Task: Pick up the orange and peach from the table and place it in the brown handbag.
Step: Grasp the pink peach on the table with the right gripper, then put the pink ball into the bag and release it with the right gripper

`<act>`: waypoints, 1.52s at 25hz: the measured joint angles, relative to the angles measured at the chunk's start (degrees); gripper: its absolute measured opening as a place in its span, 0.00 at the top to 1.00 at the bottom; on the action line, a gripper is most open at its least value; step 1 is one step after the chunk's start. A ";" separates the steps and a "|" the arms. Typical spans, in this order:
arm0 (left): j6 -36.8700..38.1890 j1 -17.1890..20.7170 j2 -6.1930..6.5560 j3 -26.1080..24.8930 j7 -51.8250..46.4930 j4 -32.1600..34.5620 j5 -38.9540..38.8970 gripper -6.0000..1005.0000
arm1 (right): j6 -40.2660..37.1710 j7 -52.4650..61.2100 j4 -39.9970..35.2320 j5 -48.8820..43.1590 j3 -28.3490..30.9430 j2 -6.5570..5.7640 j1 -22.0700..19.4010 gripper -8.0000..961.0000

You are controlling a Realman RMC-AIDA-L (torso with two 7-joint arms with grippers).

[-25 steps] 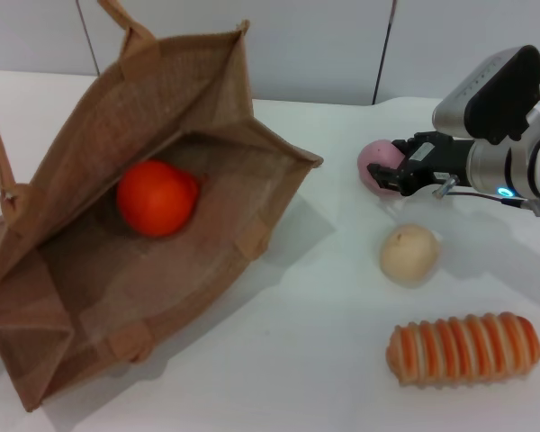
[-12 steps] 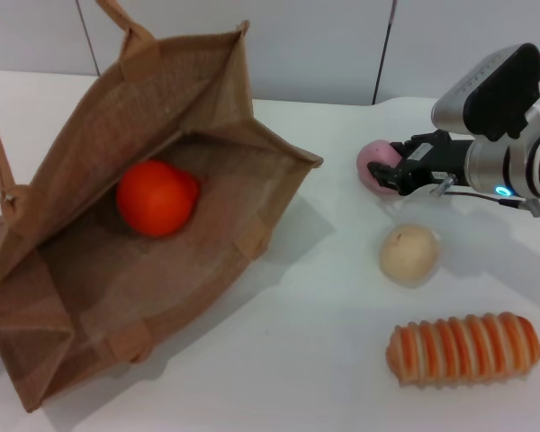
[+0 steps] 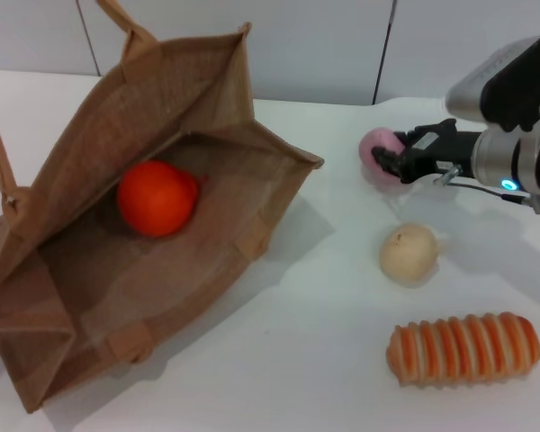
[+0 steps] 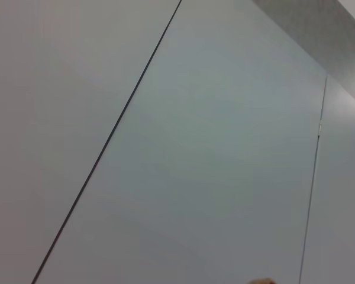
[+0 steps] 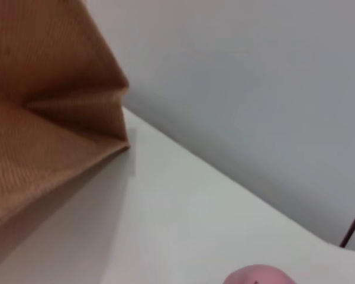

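With the smooth bright orange (image 3: 157, 198) already inside the tan woven jute handbag (image 3: 90, 297), I have my right gripper (image 3: 384, 160) pinching the small pink peach (image 3: 376, 147), so next I judge a lift and carry across to the bag.

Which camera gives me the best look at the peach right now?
The head view: the peach shows beside the right gripper, whose fingers partly cover it, right of the brown handbag. The right wrist view catches only its top edge. The left wrist view shows only wall.

Likely a lab test bench: bare white table (image 3: 324, 360), plain grey panelled wall (image 3: 315, 45).
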 joint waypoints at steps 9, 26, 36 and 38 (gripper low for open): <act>1.34 -0.51 0.04 0.41 0.00 0.00 1.27 0.87 | -2.34 1.52 -18.59 0.08 1.13 0.09 -12.81 0.63; 4.57 -3.74 -0.03 0.59 0.00 0.00 6.59 0.87 | -33.44 -4.75 -34.09 0.81 11.80 0.24 -22.89 0.65; 5.86 -5.84 -0.05 0.60 0.11 -0.92 9.68 0.87 | -40.79 -8.02 -32.36 -3.08 6.75 0.26 -19.55 0.65; 5.88 -6.52 -0.05 0.59 0.42 -1.31 10.08 0.87 | -40.19 -7.82 -30.12 -4.06 4.60 0.34 -17.42 0.65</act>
